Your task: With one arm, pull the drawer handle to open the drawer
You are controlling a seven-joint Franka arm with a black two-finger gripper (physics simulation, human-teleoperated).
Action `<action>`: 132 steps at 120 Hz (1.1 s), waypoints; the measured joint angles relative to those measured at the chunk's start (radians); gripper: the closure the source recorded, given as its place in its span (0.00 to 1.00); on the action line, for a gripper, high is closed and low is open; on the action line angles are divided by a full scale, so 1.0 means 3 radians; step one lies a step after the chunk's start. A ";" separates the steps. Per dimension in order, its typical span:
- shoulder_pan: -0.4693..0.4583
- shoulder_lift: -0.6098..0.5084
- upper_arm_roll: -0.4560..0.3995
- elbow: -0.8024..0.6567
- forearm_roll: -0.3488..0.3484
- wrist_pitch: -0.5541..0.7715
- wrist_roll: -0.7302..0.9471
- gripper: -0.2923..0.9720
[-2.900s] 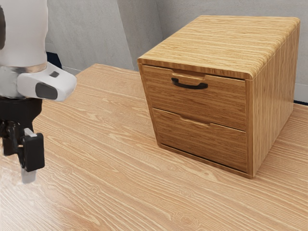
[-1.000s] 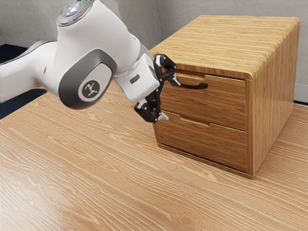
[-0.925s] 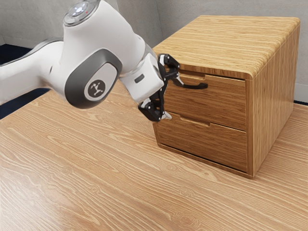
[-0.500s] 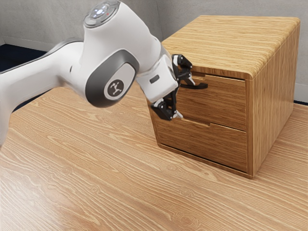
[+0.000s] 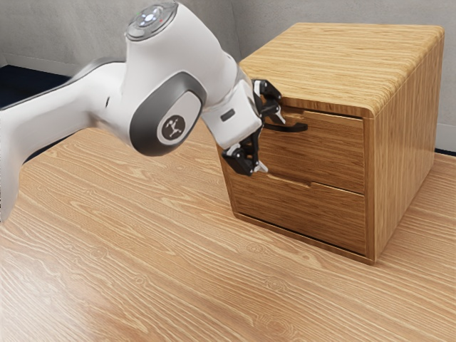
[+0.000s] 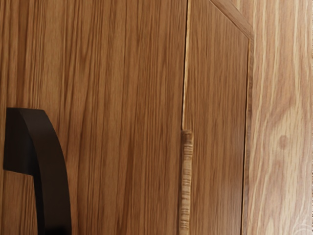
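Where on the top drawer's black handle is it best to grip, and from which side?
Probably the middle of the handle, approached from the front of the drawer, one finger above and one below: it runs level and bows out from the wood.

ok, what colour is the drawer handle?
The drawer handle is black; it shows best in the wrist view.

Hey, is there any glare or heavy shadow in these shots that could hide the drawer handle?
Exterior view: the light is soft and even, with a pale sheen on the table toward the lower left corner and no glare on the handle. Wrist view: the handle reads flat black against evenly lit wood grain, with no bright spots or heavy shadow.
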 joint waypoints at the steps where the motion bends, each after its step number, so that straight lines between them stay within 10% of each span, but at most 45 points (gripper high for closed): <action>1: -0.0001 0.0002 0.0001 0.0000 -0.0001 0.0000 0.0001 0.17; 101: -0.0057 -0.0266 0.0026 -0.0231 -0.0009 0.0003 -0.0044 0.46; 132: -0.0062 -0.0455 0.0035 -0.0468 0.0009 0.0010 -0.0080 0.38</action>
